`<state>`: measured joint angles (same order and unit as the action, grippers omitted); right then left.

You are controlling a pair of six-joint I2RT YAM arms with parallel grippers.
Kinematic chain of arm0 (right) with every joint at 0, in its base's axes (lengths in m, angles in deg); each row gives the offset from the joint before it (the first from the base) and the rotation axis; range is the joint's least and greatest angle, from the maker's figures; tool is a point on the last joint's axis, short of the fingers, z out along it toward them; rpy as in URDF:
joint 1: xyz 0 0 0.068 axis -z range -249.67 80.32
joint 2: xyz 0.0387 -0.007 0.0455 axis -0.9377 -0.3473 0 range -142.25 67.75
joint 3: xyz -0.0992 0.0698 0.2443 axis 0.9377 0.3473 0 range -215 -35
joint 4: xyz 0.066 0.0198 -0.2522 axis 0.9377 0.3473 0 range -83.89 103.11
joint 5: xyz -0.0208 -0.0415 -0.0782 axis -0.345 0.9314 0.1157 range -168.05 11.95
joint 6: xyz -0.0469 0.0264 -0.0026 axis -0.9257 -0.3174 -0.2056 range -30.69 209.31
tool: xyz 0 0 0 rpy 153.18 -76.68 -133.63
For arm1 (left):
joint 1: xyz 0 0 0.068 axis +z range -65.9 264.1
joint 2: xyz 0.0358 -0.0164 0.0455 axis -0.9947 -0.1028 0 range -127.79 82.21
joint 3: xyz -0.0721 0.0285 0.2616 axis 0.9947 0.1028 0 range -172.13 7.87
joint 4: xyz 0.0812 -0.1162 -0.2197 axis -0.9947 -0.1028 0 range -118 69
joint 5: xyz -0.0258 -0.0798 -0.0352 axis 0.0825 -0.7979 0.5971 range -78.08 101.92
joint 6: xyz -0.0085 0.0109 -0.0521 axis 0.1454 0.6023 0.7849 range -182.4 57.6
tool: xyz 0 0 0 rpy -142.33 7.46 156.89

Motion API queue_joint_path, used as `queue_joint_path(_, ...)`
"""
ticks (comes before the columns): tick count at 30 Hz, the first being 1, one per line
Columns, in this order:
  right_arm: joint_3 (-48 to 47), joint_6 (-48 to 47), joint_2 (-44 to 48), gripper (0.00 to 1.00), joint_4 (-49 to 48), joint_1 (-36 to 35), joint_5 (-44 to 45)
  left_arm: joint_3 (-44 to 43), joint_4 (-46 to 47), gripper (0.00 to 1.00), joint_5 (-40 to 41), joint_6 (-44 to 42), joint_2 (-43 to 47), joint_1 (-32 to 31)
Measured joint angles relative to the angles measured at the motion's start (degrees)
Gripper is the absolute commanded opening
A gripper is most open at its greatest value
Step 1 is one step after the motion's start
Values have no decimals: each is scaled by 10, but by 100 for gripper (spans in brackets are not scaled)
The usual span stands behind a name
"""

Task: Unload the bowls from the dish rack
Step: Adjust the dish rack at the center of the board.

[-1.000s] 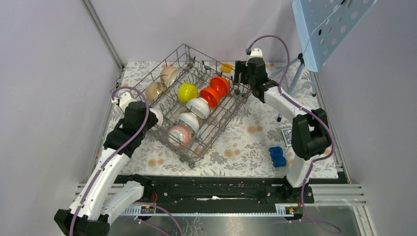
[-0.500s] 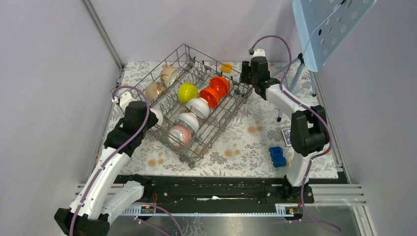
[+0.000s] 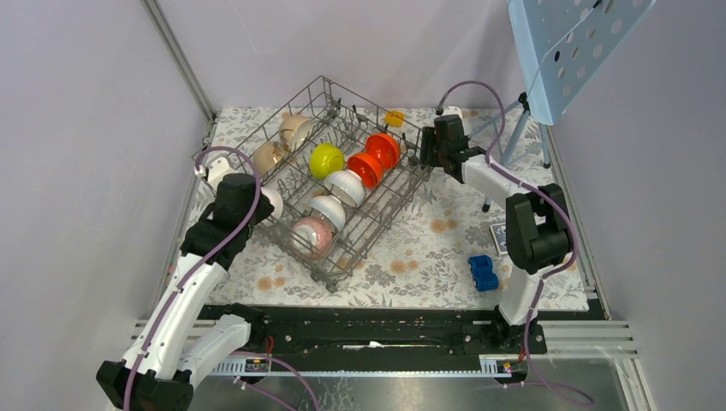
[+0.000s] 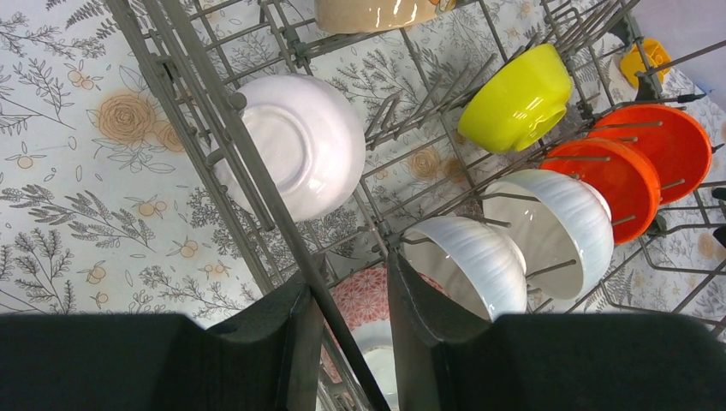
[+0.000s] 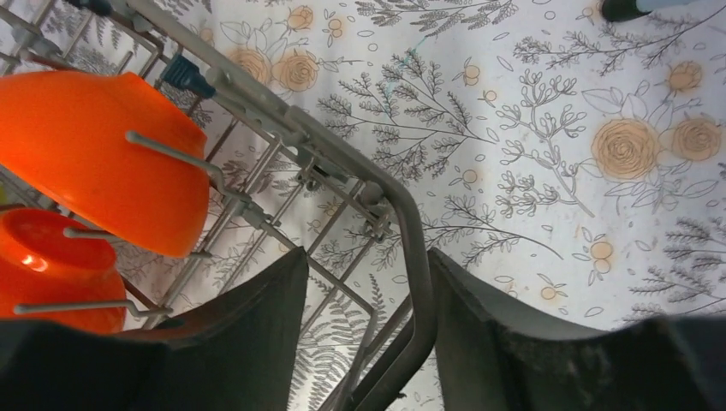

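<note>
The grey wire dish rack [image 3: 389, 210] stands at an angle mid-table. It holds two beige bowls [image 3: 295, 128], a yellow-green bowl [image 3: 326, 160], two orange bowls [image 3: 383, 148], white bowls [image 3: 347, 184] and a pink-speckled bowl [image 3: 313, 236]. My left gripper [image 4: 351, 278] is open and straddles the rack's left rim wire [image 4: 257, 197], next to an overturned white bowl [image 4: 295, 141]. My right gripper [image 5: 366, 261] is open and straddles the rack's far right corner rim [image 5: 411, 248], with the orange bowls [image 5: 94, 145] just to its left. Neither holds a bowl.
A blue toy car [image 3: 483, 272] sits on the flowered mat at the near right. A blue perforated stand [image 3: 565, 43] with thin legs [image 3: 514, 137] stands at the back right. A small yellow object [image 3: 395, 117] lies behind the rack. Walls close in on the left and at the back.
My right gripper has moved down and nearer, onto the rack's far right corner rim. My left arm has barely moved.
</note>
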<state>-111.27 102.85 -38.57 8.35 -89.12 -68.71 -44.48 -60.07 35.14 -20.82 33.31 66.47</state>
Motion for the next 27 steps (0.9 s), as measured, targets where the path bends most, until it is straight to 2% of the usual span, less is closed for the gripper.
queue_joint_path(6,18,27,11,37,-7,1,5,0,2,3,0,-16,0,12)
queue_joint_path(10,49,50,31,30,-26,0,8,-1,2,4,1,-24,-3,17)
queue_joint_path(20,147,110,117,29,-27,-45,81,-31,16,2,40,-59,-75,61)
queue_joint_path(23,187,133,157,30,-20,-65,102,-40,24,1,66,-35,-95,79)
queue_joint_path(27,243,162,212,31,-21,-80,124,-51,27,1,67,-73,-112,83)
